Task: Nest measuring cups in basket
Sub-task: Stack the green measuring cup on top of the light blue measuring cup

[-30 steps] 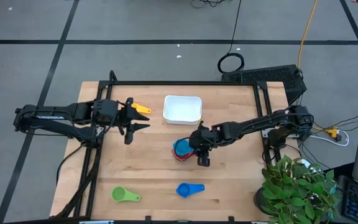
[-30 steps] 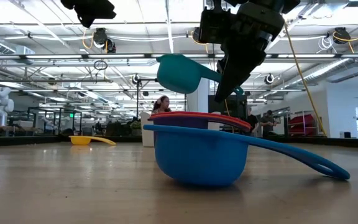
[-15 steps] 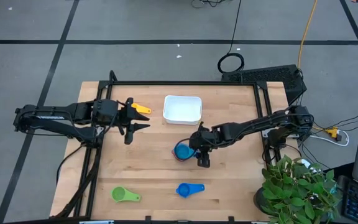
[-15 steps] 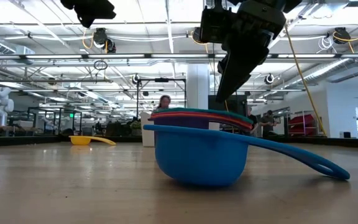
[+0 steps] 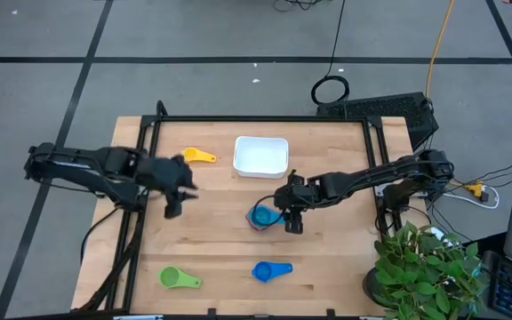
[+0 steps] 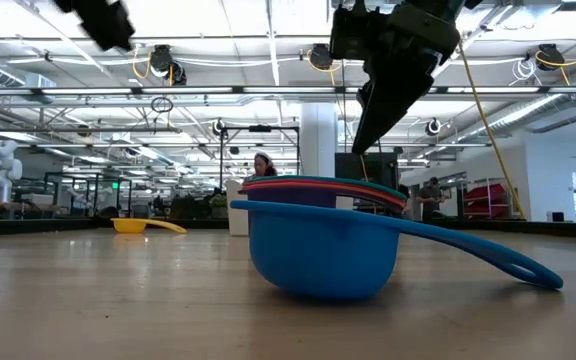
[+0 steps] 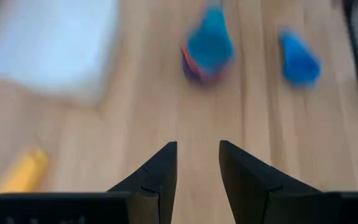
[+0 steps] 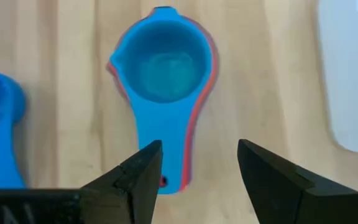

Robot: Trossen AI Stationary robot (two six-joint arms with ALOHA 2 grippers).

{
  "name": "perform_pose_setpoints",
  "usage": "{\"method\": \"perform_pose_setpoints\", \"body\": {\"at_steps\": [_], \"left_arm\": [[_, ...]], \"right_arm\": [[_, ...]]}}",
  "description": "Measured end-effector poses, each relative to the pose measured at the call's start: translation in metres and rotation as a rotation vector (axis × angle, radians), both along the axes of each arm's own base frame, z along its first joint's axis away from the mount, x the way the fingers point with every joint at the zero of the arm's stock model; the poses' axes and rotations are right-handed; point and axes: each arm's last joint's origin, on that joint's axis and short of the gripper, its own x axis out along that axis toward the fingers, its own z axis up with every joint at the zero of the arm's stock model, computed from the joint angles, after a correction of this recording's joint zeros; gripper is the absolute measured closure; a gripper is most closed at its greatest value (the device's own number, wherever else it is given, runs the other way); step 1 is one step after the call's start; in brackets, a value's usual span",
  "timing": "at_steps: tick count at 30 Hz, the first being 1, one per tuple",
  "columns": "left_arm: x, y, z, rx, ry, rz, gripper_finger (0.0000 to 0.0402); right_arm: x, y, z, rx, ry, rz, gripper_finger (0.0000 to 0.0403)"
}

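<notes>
— Item one, the cups. Where do they stand?

— A stack of cups (image 5: 261, 216) sits mid-table, teal on top, red and a darker rim showing under it, just short of the white basket (image 5: 261, 156), which holds nothing. Loose cups: yellow cup (image 5: 199, 156) beside the basket, green cup (image 5: 177, 278) and blue cup (image 5: 270, 270) along the near edge.

— Item two, the hands?

— Right gripper (image 5: 293, 223) hangs just above the stack's handle end, fingers parted, gripping nothing. Left gripper (image 5: 178, 188) hovers over bare wood, fingers slightly apart, empty too.

— And the next move?

— My guess: another loose cup. The stack's handle points toward the right gripper, bowl away from it. The blue cup lies nearer the right arm; the yellow and green cups lie on the left arm's side.
</notes>
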Motion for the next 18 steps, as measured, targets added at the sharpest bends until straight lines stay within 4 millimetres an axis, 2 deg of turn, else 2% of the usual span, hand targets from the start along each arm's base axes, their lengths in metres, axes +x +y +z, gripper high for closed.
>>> {"method": "perform_pose_setpoints", "body": {"at_steps": [4, 7, 11, 18], "left_arm": [[-0.001, -0.02, -0.027, -0.013, 0.258, -0.031, 0.0282], [0.0, -0.037, -0.039, -0.054, 0.372, -0.041, 0.0282], [0.001, -0.061, -0.048, -0.119, 0.443, -0.076, 0.0282], [-0.01, -0.103, -0.061, -0.094, 0.535, -0.184, 0.0282]], "right_arm": [[-0.002, -0.001, 0.003, -0.026, -0.005, -0.017, 0.02], [-0.004, -0.001, 0.005, -0.026, -0.009, -0.018, 0.02], [-0.006, -0.002, 0.01, -0.023, -0.016, -0.022, 0.02], [-0.009, -0.002, 0.015, -0.005, -0.03, -0.048, 0.02]]}}
